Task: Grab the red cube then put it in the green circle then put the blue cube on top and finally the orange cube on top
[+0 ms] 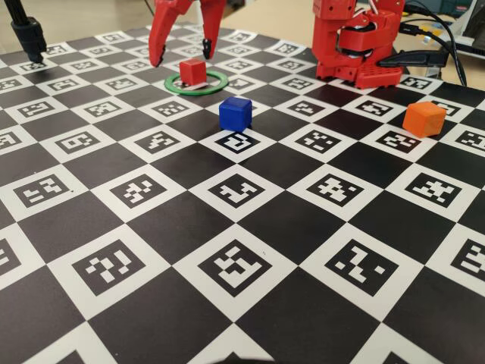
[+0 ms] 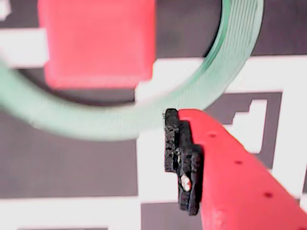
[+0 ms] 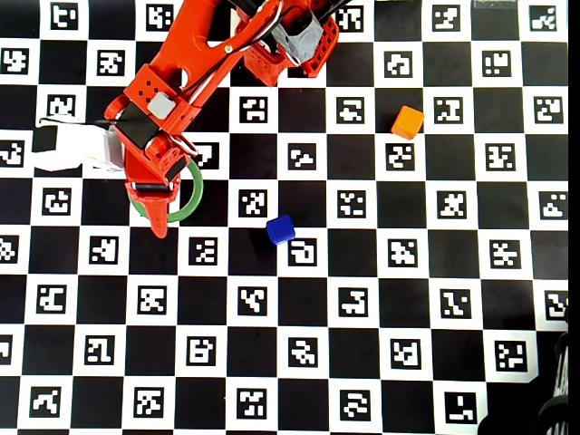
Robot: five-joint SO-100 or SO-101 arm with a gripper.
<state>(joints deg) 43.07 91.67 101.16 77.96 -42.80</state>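
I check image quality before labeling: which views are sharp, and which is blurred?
Fixed view: sharp, red cube clear inside the green circle. Overhead view: sharp, blue cube crisp. Wrist view: cube and ring soft, out of focus; the fingertip pad is sharper.

No readable words, brands or numbers appear; the board (image 1: 227, 303) bears only black-and-white coded marker squares.

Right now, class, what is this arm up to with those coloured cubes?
The red cube sits inside the green circle, and the tool hangs just above it, fingers spread apart and gripping nothing. The blue cube and the orange cube lie apart on the checkered board, not yet stacked.
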